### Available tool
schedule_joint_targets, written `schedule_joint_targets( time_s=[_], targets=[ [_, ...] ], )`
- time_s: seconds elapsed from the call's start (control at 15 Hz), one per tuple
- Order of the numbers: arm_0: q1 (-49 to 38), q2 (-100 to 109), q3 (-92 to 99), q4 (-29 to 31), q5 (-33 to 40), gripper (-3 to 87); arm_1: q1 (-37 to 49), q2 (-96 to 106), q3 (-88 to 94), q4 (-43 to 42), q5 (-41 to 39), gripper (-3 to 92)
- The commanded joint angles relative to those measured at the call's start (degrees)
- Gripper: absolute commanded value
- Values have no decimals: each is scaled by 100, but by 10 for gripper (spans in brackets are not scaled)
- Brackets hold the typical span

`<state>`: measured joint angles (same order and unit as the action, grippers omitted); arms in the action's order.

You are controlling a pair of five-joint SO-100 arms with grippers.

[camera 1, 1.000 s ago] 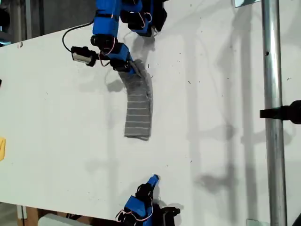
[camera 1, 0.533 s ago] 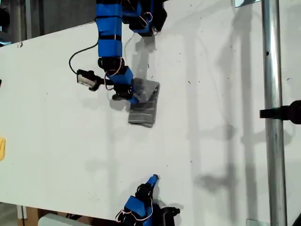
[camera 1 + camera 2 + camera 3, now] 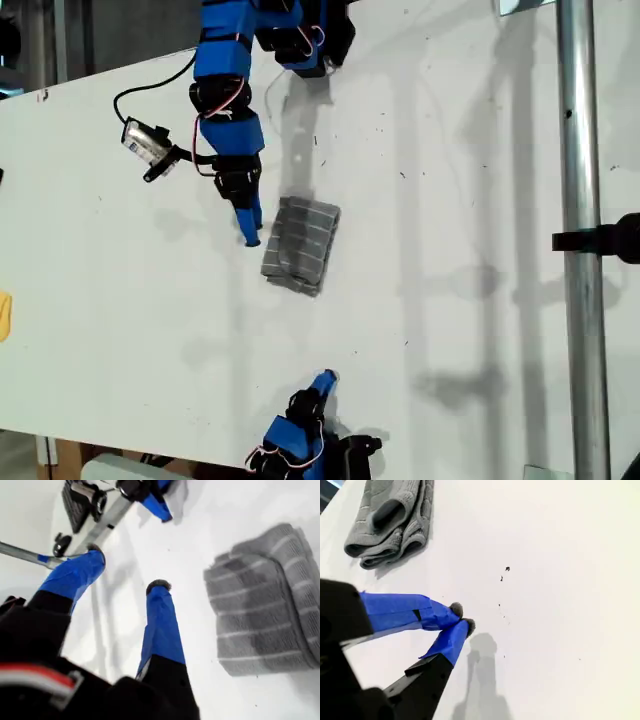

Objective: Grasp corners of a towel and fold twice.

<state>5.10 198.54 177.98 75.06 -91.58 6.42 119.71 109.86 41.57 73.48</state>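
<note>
With the grey pale-striped soft towel (image 3: 301,245) lying folded mid-counter (image 3: 450,300), both folds look done: my first tool (image 3: 250,232) gapes empty at its nine o'clock, my second tool (image 3: 462,618) rests pinched empty, so retreat seems next.

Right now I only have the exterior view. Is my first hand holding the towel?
Observer: No. The first wrist view shows the first hand open and empty. The towel lies beside it, clear of both fingers.
Operator: And my second hand?
Observer: The second hand is shut with its fingertips touching and nothing between them.
Operator: Is the fold tidy?
Observer: Not quite. In the second wrist view, the layers bulge open in a loop at the towel edge facing the second hand.
</note>
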Motion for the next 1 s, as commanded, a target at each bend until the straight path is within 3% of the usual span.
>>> schedule_joint_targets(
  time_s=[0.0,0.07,0.2,0.4,0.53,0.73,0.8,0.93],
  targets=[
    [-97,35,35,35,896,-2,-158,1951,1679,220,413,28],
    [-97,35,35,35,1424,-2,-378,2997,2549,668,765,-3],
    [-70,35,53,-35,3322,-3,-1125,4983,3832,1934,1494,-3],
    [-70,35,62,-26,3252,-3,-1802,6917,5317,3542,2575,-3],
    [-70,35,62,-26,3243,-3,-2004,6820,5634,3568,2971,60],
    [-79,35,62,-26,3243,-3,-1371,6847,5572,3744,2215,67],
    [-79,35,62,-26,3243,-3,-1072,6847,5590,3920,1055,67],
    [-88,35,62,-26,3243,-3,-747,6847,5581,3902,923,67]
  ],
)
